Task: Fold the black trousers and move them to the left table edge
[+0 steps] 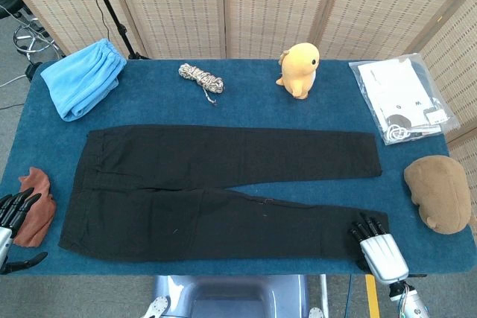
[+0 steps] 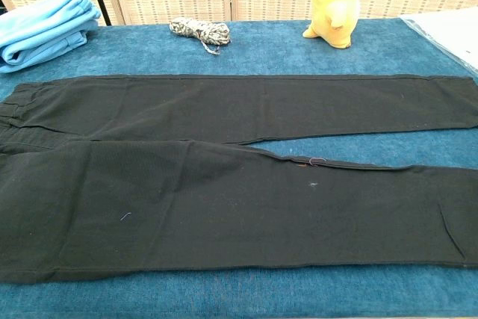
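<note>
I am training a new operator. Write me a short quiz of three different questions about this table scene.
1. True or false: the black trousers are already folded.
2. Which hand is at the hem of the near trouser leg: A) left hand B) right hand?
3. Fill in: the yellow plush toy stands between the rope bundle and the plastic ____.

Key: 1 false; 2 B; 3 bag.
</note>
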